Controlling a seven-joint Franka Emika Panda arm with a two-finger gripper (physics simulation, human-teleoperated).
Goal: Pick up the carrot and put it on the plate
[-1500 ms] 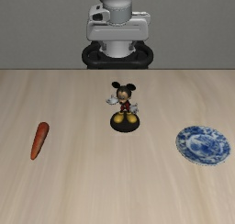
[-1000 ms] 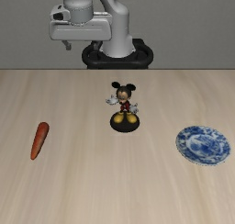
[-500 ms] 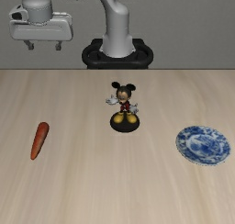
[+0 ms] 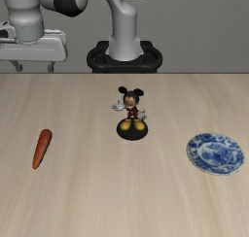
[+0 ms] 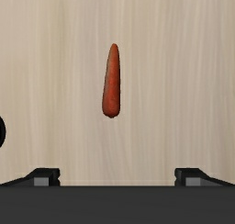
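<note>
Right, this is the approach. The gripper (image 4: 31, 68) hangs high above the table (image 4: 124, 212) at the exterior view's left, jaws spread wide with nothing in them. The carrot (image 4: 41, 149) lies flat on the wood near that same side. It is well apart from the plate (image 4: 215, 152) at the exterior view's right, and the mouse figure (image 4: 130, 113) stands between the two.

In the wrist view the carrot runs lengthwise straight away from my fingers (image 5: 46, 176), thick end nearest them, and sits close to midway between the tips side to side. So I judge the wrist angle is good as it stands: the jaws would close across its width, not along it.

What the move needs is to bring the hand over the carrot until its thicker half lies on the line between the tips, then come straight down. I'd grip toward the thick part, since the taper could let it slip out. A round thing like this may roll if one finger reaches it first, so I centre carefully and keep both tips clear until I close. The tips should stop just short of scraping the wood.
</note>
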